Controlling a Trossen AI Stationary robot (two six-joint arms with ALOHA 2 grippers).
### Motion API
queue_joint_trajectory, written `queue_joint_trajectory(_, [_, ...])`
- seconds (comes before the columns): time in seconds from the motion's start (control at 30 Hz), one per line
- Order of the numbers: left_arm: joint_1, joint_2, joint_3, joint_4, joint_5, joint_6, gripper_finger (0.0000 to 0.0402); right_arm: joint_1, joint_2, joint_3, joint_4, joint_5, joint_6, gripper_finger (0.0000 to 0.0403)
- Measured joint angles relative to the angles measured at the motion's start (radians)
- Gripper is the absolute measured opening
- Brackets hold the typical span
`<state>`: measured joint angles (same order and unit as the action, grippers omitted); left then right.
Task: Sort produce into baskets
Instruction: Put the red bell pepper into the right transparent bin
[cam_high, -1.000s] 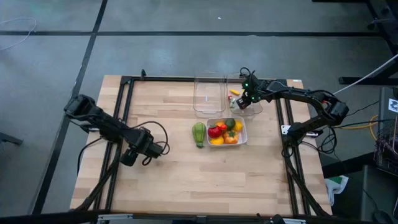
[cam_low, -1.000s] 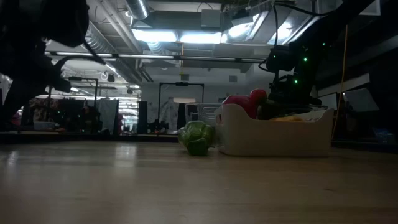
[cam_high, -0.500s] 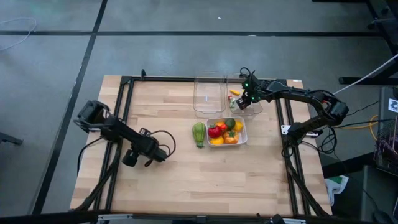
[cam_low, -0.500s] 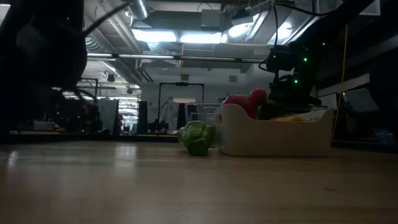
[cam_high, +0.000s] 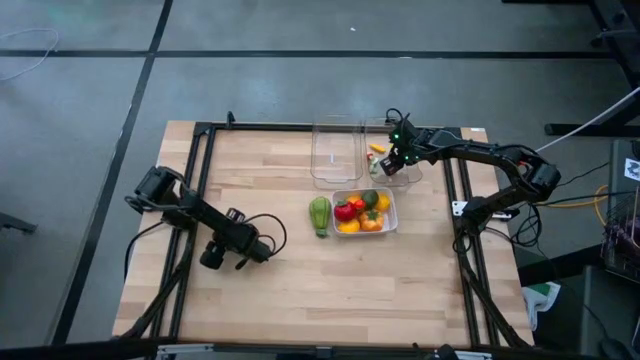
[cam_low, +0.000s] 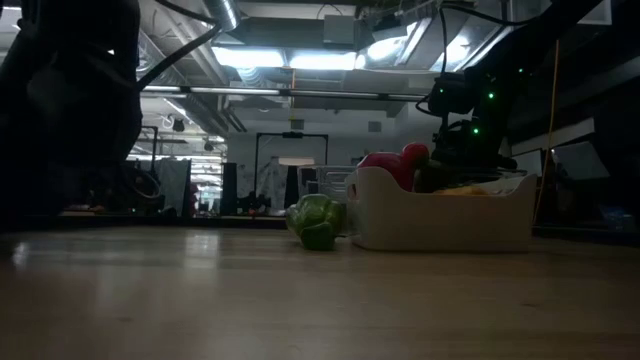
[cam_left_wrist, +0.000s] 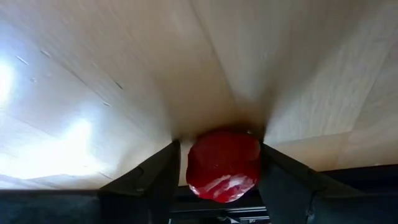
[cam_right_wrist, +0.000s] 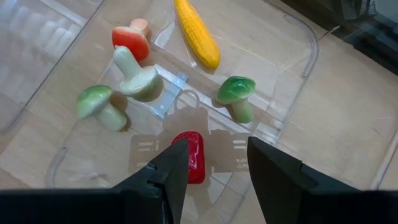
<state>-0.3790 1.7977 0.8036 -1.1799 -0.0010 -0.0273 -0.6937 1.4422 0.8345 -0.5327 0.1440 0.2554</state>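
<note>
Now your left hand (cam_high: 262, 247) sits low over the tabletop (cam_high: 290, 280), left of the baskets, closed halfway on a round red piece (cam_left_wrist: 223, 164). Your right hand (cam_right_wrist: 216, 163) hovers half open and empty over the far right clear tub (cam_right_wrist: 292, 93), where a red bit (cam_right_wrist: 194, 155) and mushrooms lie. Next, I'd carry the red piece to its basket; the white tub (cam_high: 388, 222) still holds mixed produce.

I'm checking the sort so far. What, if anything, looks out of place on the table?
One green ribbed piece lies on the bare table beside the whitish basket, outside every basket. Nothing looks spilled or damaged.
</note>
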Motion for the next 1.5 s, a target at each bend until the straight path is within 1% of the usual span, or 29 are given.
queue_joint_trajectory(0.2, [0.0,0.0,0.0,-0.011,0.0,0.0,0.0146,0.0,0.0,0.0,0.0,0.0,0.0,0.0163])
queue_joint_trajectory(0.3, [0.002,0.0,0.0,-0.012,0.0,-0.001,0.0132,0.0,0.0,0.0,0.005,-0.007,0.0,0.0163])
queue_joint_trajectory(0.4, [0.002,0.0,0.0,-0.013,-0.002,-0.001,0.0129,0.0,0.0,0.0,0.014,-0.044,0.0,0.0163])
queue_joint_trajectory(0.53, [0.002,0.0,0.0,-0.014,-0.003,0.0,0.0138,0.0,0.0,0.0,0.016,-0.095,0.0,0.0163])
queue_joint_trajectory(0.67, [0.02,0.0,0.029,-0.015,-0.008,0.0,0.0141,0.0,0.0,0.0,0.016,-0.128,0.0,0.0163])
queue_joint_trajectory(0.87, [0.078,0.0,0.105,-0.015,-0.007,0.019,0.0135,0.0,0.0,0.0,0.016,-0.138,0.0,0.0163])
queue_joint_trajectory(1.1, [0.166,0.0,0.213,-0.01,-0.006,0.096,0.0137,0.0,0.0,0.0,0.016,-0.138,0.0,0.0163])
queue_joint_trajectory(1.5, [0.326,0.0,0.471,0.019,-0.006,0.252,0.0138,0.0,0.0,0.0,0.015,-0.138,0.0,0.0163])
